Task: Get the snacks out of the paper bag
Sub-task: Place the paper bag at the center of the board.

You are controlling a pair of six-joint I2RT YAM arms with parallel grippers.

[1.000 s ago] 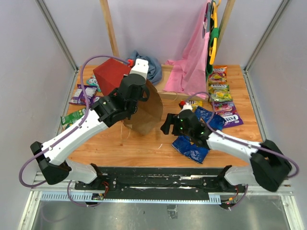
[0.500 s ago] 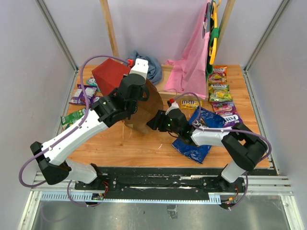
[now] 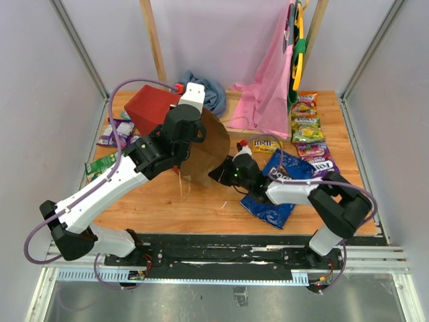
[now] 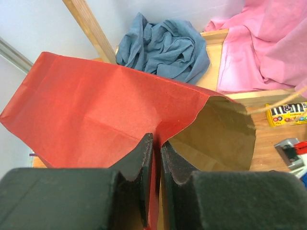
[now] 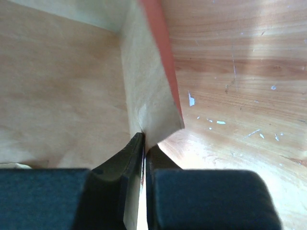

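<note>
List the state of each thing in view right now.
bag, tipped sideways, mouth open
left gripper, shut on bag rim
right gripper, shut on bag rim
Doritos, out, flat on table
M&M's, out, flat on table
blue cloth, crumpled
pink garment, hanging

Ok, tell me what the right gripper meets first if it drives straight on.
The right gripper is shut on the paper bag rim; straight on it would crumple that wall, probably then running into the bag's brown inside.

Just one paper bag, one big blue chip bag, one yellow candy pack, one blue cloth, one pink garment; smaller packets too bunched to count.
</note>
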